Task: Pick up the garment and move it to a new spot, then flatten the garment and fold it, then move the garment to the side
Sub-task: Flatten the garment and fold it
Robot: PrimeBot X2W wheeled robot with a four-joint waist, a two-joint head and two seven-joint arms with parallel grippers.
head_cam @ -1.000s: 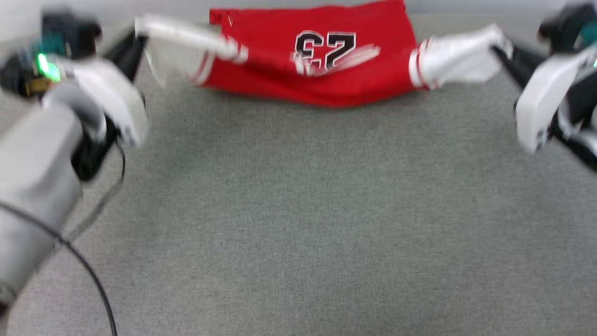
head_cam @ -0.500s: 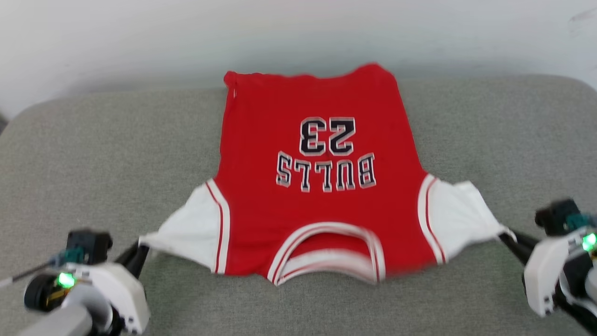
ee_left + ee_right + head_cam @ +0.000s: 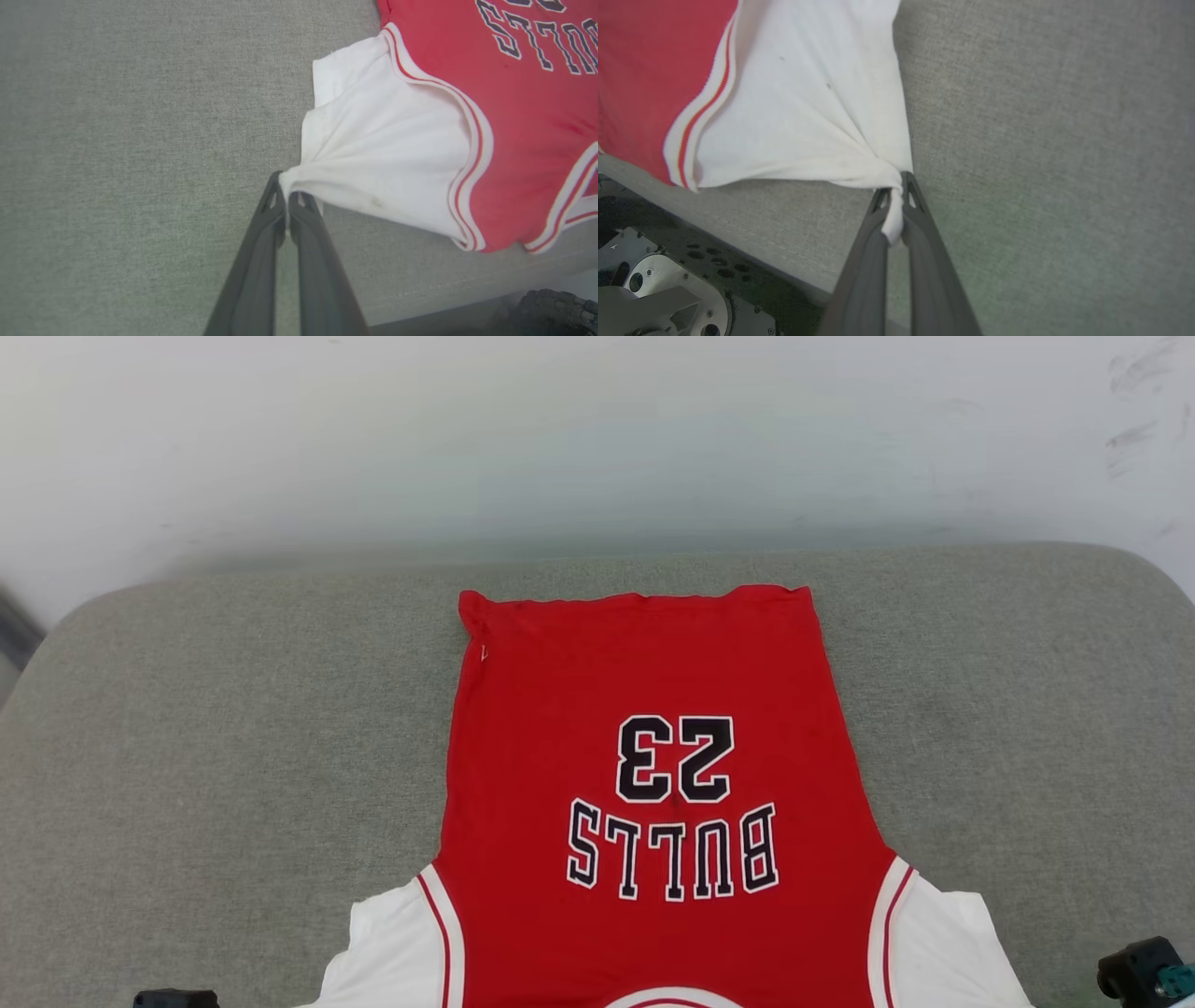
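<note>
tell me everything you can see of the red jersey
The garment is a red jersey-style shirt of soft cloth with white sleeves, red-and-white striped trim and black white-outlined "BULLS" and "23", upside down in the head view. It lies spread front up on the grey padded surface, hem toward the far edge, collar toward the robot. The left gripper is shut on the tip of one sleeve, the right gripper on the other, each sleeve pulled into a bunched point.

On both sides of the garment [image 3: 653, 784] the grey table [image 3: 233, 756] lies bare, with wide room to pass. Beyond the garment's far hem runs a narrow bare strip, then a pale wall [image 3: 597, 448] blocks the way.
</note>
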